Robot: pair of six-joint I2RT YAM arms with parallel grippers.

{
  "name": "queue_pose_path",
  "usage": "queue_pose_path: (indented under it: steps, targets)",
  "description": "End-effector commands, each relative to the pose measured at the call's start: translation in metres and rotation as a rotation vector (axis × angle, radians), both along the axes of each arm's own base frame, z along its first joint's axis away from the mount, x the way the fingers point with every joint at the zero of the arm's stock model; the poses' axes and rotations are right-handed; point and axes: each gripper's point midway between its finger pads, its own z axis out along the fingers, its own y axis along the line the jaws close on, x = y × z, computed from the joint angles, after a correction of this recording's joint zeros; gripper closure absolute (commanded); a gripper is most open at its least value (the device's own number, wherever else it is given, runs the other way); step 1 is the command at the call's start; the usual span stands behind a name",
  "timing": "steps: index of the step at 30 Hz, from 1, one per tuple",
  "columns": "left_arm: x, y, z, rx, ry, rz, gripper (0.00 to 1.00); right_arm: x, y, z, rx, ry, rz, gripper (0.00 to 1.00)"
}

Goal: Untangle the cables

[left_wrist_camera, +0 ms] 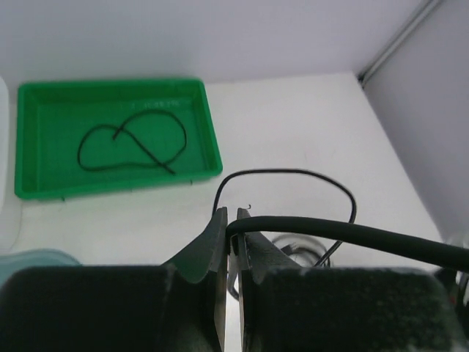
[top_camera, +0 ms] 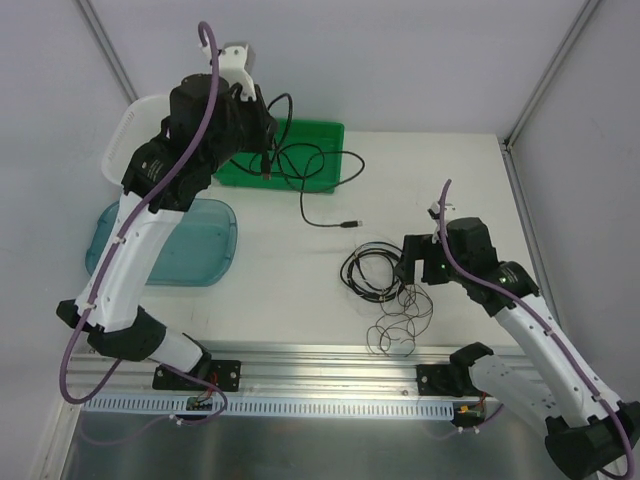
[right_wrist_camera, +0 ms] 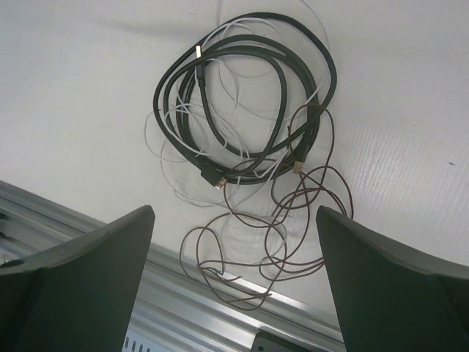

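Observation:
My left gripper (top_camera: 264, 150) hangs above the green tray (top_camera: 322, 131), shut on a thick black cable (left_wrist_camera: 352, 236) pinched between its fingertips (left_wrist_camera: 233, 229). That cable (top_camera: 338, 180) loops right and down to a plug hanging above the table. Another black cable (left_wrist_camera: 132, 144) lies coiled in the green tray (left_wrist_camera: 198, 103). My right gripper (right_wrist_camera: 234, 214) is open and empty, hovering above the tangle: looped black cables (right_wrist_camera: 245, 95), a thin white cord (right_wrist_camera: 165, 139) and a hair-thin brown wire (right_wrist_camera: 293, 220). In the top view the gripper (top_camera: 412, 268) is at the tangle's (top_camera: 368, 273) right side.
A blue translucent tray (top_camera: 170, 245) lies at the left and a white basket (top_camera: 122, 140) behind it. An aluminium rail (top_camera: 300, 358) runs along the table's near edge; the brown wire (top_camera: 398, 325) reaches it. Cage posts stand at the back corners.

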Motion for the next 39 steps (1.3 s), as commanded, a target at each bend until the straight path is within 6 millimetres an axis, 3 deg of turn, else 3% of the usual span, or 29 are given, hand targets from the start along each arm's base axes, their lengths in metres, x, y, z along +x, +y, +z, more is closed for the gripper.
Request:
queue_pose_path:
  steps: [1,2,3,8,13,19,22,25,26,28,29,31,32,35,39]
  targets:
    - [0.019,0.014,0.067,-0.055,-0.173,0.065,1.0,-0.011,-0.005,0.023,0.018,-0.048,0.006,0.03]
    - [0.035,0.008,0.064,-0.049,-0.172,0.074,1.0,-0.014,-0.005,0.024,0.023,-0.052,0.01,0.03]
    - [0.039,0.014,0.082,-0.072,-0.216,0.09,1.0,-0.016,-0.006,0.027,0.031,-0.063,0.007,0.03]
    - [0.086,0.019,0.098,-0.096,-0.312,0.168,1.0,-0.021,-0.009,0.032,0.042,-0.081,-0.002,0.03]
    - [0.14,0.046,0.081,-0.08,-0.329,0.299,1.0,-0.027,-0.009,0.032,0.059,-0.086,0.008,0.03]
    - [0.2,0.063,0.042,-0.045,-0.312,0.38,1.0,-0.031,-0.01,0.025,0.051,-0.073,0.014,0.03]
    - [0.229,0.073,0.008,-0.016,-0.266,0.41,1.0,-0.032,-0.011,0.02,0.041,-0.06,0.015,0.03]
    - [0.258,0.08,-0.046,0.019,-0.187,0.429,1.0,-0.032,-0.012,0.015,0.03,-0.046,0.014,0.03]
    - [0.272,0.078,-0.075,0.035,-0.139,0.421,1.0,-0.032,-0.012,0.014,0.027,-0.044,0.013,0.03]
    - [0.285,0.082,-0.109,0.066,-0.086,0.423,1.0,-0.031,-0.013,0.01,0.018,-0.032,0.01,0.03]
    - [0.296,0.08,-0.139,0.092,-0.041,0.42,1.0,-0.031,-0.013,0.008,0.016,-0.028,0.012,0.03]
    - [0.305,0.084,-0.169,0.118,0.001,0.423,1.0,-0.032,-0.011,0.005,0.019,-0.012,0.015,0.03]
    - [0.312,0.084,-0.195,0.136,0.039,0.422,1.0,-0.031,-0.011,0.004,0.02,-0.008,0.013,0.03]
    - [0.323,0.087,-0.238,0.128,0.108,0.418,0.99,-0.031,-0.008,0.002,0.027,-0.001,0.021,0.03]
    - [0.327,0.08,-0.269,0.107,0.159,0.391,0.97,-0.031,-0.008,-0.003,0.015,0.014,0.02,0.03]
